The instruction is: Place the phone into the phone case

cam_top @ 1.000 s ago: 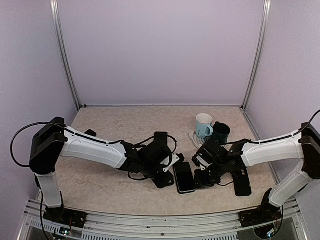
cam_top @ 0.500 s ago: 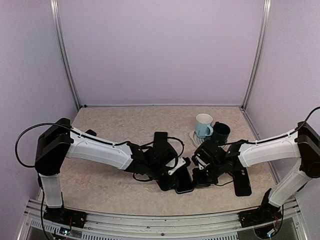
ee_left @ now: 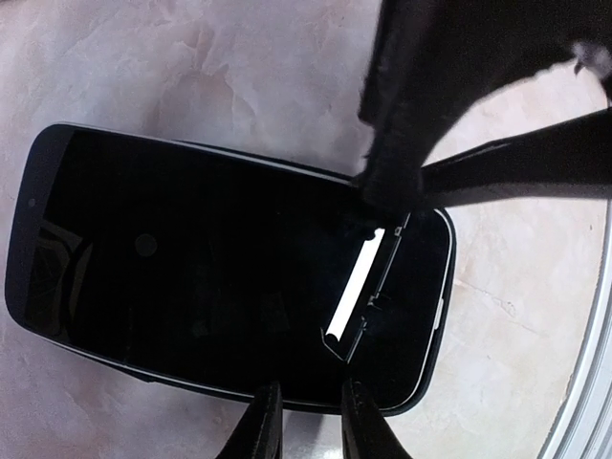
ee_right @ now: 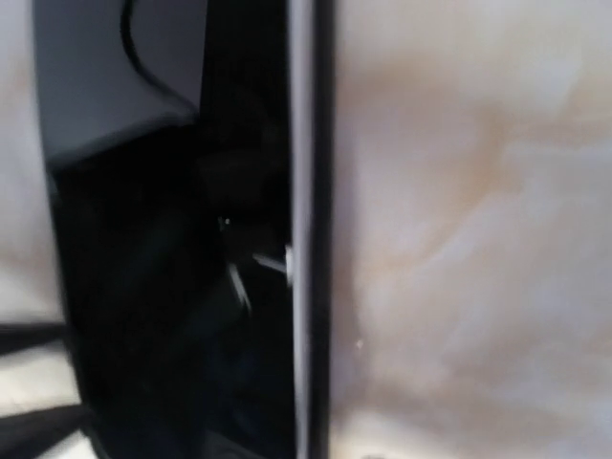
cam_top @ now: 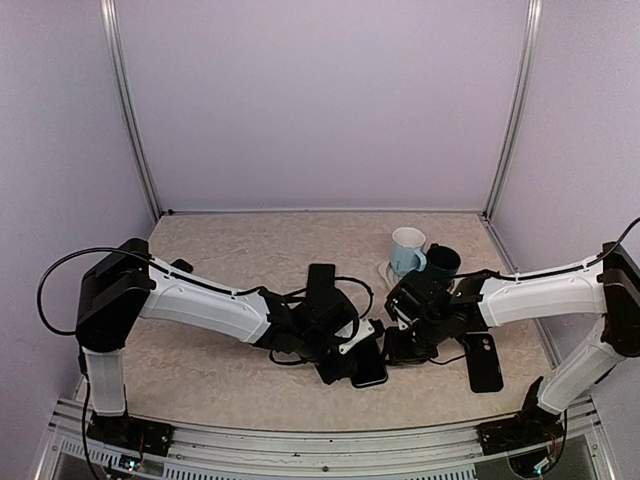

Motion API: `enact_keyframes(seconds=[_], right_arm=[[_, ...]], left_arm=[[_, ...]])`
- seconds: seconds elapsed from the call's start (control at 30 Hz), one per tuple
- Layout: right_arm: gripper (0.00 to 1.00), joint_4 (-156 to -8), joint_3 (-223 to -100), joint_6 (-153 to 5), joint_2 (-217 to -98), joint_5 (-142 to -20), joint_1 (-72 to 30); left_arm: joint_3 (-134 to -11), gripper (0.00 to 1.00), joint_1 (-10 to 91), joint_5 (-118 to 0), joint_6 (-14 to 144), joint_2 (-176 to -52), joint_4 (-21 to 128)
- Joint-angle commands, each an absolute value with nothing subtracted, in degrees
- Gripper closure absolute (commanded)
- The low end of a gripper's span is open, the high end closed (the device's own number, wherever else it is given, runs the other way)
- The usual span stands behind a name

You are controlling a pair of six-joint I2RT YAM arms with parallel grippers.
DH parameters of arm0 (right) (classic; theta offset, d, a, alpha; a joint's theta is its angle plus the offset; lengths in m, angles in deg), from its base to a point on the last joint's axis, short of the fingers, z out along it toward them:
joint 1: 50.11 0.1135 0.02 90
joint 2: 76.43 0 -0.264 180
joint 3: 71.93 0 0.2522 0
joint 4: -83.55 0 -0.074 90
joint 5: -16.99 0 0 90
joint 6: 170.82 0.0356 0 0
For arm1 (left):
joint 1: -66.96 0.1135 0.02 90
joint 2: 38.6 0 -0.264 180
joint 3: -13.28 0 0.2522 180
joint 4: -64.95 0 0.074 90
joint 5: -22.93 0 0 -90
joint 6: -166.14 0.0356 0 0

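- Left gripper: low over the table, at the near left edge of the phone; fingertips close together, whether they pinch the phone's edge cannot be determined.
- Phone: flat, screen up, near centre.
- Right gripper: at the phone's right edge; finger state cannot be determined.
- Phone case: flat, apart to the right.
- Blue mug and dark mug: behind, side by side.

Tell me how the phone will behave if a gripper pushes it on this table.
The phone lies flat, so it probably slides and does not tip. Its glossy glass face looks slippery. It seems rigid, so it should move as one piece over the smooth table.
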State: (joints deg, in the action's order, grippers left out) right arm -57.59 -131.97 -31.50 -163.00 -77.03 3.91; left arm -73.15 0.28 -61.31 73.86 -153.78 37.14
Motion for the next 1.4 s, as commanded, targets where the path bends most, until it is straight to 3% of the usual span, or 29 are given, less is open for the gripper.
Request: enact_keyframes(seconds=[0.0, 0.17, 0.23, 0.37, 0.8, 0.87, 1.13, 1.23, 1.37], right_arm=[[0.56, -54.79, -137.59, -33.97, -162.9, -72.45, 2.54], [0.11, -52.83, -143.83, -35.43, -168.7, -71.52, 2.58], [0.01, -51.88, -145.86, -35.77, -170.8, -70.82, 2.74], [0.01, -47.45, -151.02, -35.95, -175.99, -68.63, 4.35], [0.01, -38.94, -161.79, -37.59, -190.57, -69.82, 8.57], [0.03, -37.48, -162.94, -37.91, -192.21, -69.14, 9.09], [0.38, -34.87, -164.18, -38.46, -192.7, -64.28, 9.99], [0.5, -37.23, -163.68, -40.08, -191.42, -63.27, 10.7], [0.59, -44.0, -160.28, -42.72, -187.08, -60.8, 11.32]], left_arm=[[-68.98, 0.75, 1.27, -60.52, 72.97, -152.83, 38.6], [-64.55, 0.61, 10.38, -59.48, 65.5, -136.32, 45.16], [-61.75, 0.51, 14.89, -61.85, 62.15, -130.09, 46.98], [-56.8, 0.36, 21.97, -69.41, 58.59, -121.86, 47.33], [-55.07, 0.31, 24.68, -68.15, 58.82, -119.63, 45.62], [-55.84, 0.3, 24.68, -68.4, 58.9, -120.4, 44.43], [-56.73, 0.23, 24.68, -70.32, 59.29, -121.04, 42.85], [-57.03, 0.23, 24.61, -68.76, 58.27, -121.98, 43.13], [-56.85, 0.22, 24.6, -64.34, 55.69, -125.16, 45.52]])
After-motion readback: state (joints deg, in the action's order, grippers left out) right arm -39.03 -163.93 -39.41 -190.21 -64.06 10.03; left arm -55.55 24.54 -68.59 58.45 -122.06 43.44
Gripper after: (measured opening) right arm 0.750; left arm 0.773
